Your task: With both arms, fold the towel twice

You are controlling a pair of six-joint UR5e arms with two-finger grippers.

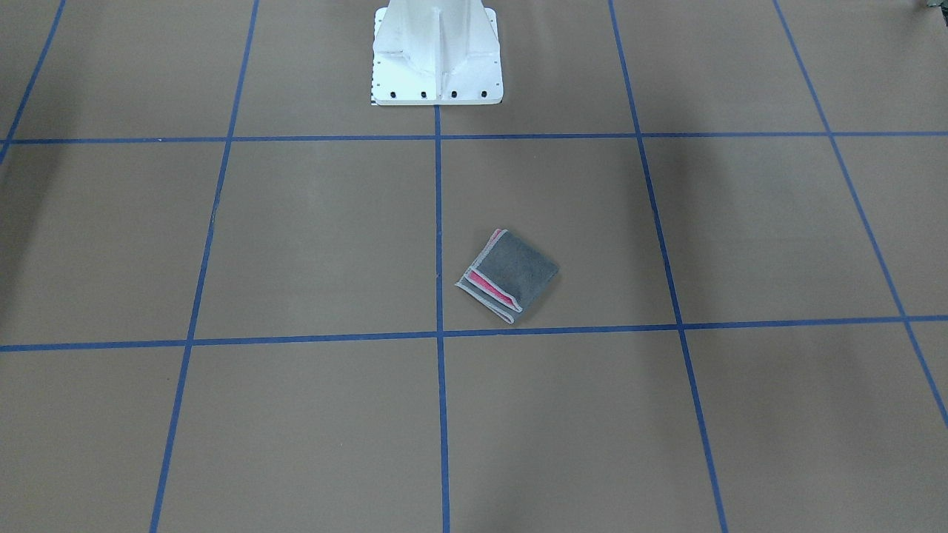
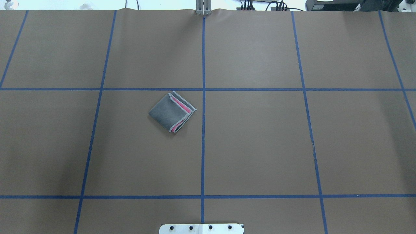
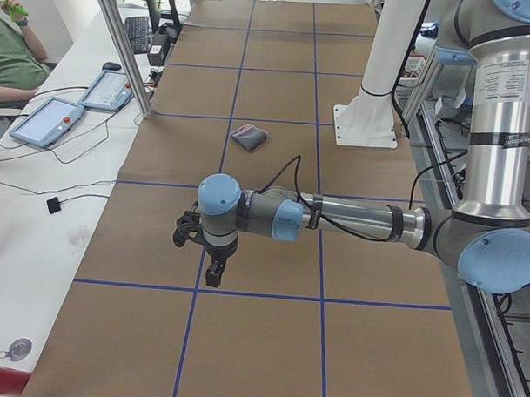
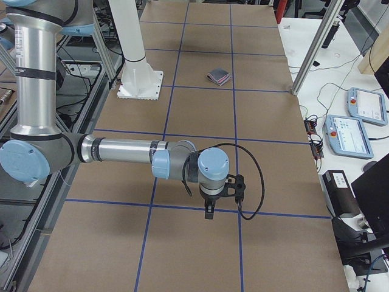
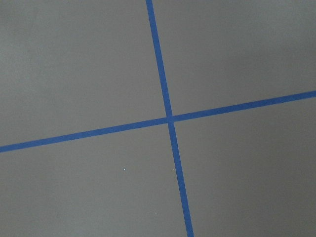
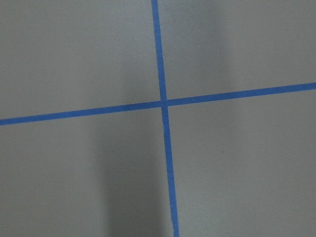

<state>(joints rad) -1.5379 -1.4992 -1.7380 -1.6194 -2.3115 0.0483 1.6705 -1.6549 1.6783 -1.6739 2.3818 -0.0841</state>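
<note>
**Both arms held clear of a folded towel.** In the foreground of the left side view, the left arm (image 3: 360, 221) is stretched low over the table (image 3: 268, 355). Its gripper (image 3: 213, 278) is pointed down beside a crossing of blue tape lines (image 3: 140, 284). Nothing is seen in it, and how far its jaws are parted cannot be told from this angle. The right arm (image 4: 121, 150) is posed alike in the foreground of the right side view. Its gripper (image 4: 209, 212) is likewise seen with nothing in it, and its opening is equally unreadable. Only bare table and tape are taken in by the two wrist cameras — a sign, it is judged, that the arms are parked toward the table's ends so the work is left unobstructed.

Farther back, just left of centre in the overhead view, the towel (image 2: 169, 112) is seen lying flat as a compact square. Its dark grey face is up, with pink layers and light grey edging stepped along two sides — stacked edges that suggest both folds are done. Beyond it, at the top centre of the front-facing view, the white pedestal (image 1: 437, 52) is bolted to the table.
</note>
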